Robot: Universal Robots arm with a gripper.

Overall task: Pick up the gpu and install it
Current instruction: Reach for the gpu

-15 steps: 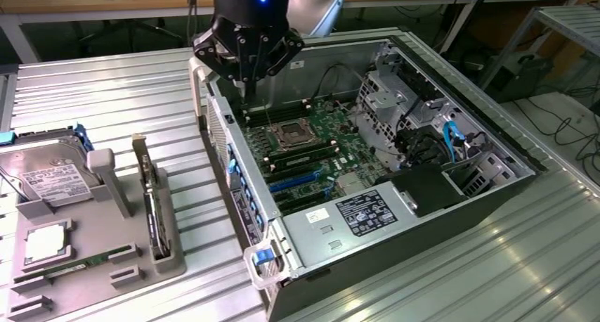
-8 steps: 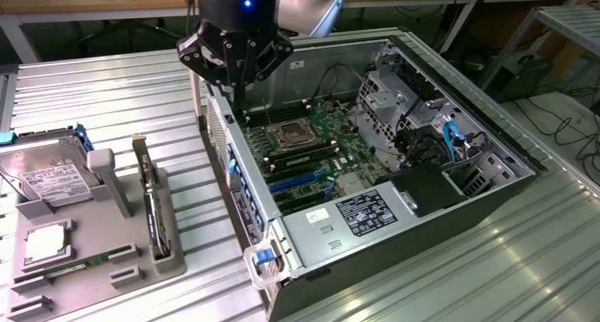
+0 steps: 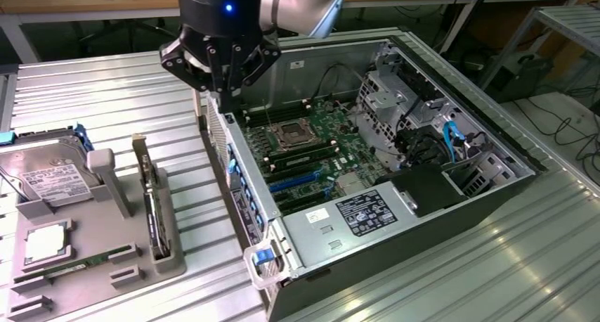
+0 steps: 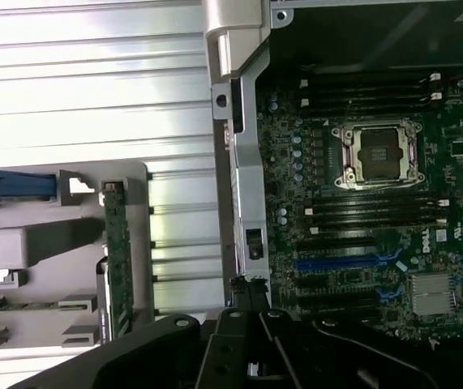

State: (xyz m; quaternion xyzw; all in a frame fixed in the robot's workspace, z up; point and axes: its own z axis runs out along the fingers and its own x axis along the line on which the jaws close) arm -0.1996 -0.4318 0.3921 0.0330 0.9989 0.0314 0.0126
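The gpu stands on edge in a slot of the grey holder on the exterior view's left, a thin card with a silver bracket at its far end. In the wrist view the gpu appears as a narrow green strip. My gripper hangs above the rear wall of the open computer case, well away from the card. Its fingers are shut and hold nothing. The wrist view has the black fingers over the case's metal edge.
Inside the case lies a green motherboard with an open processor socket and blue card slots. The holder also carries a silver hard drive and a green memory stick. A ribbed metal table lies under everything.
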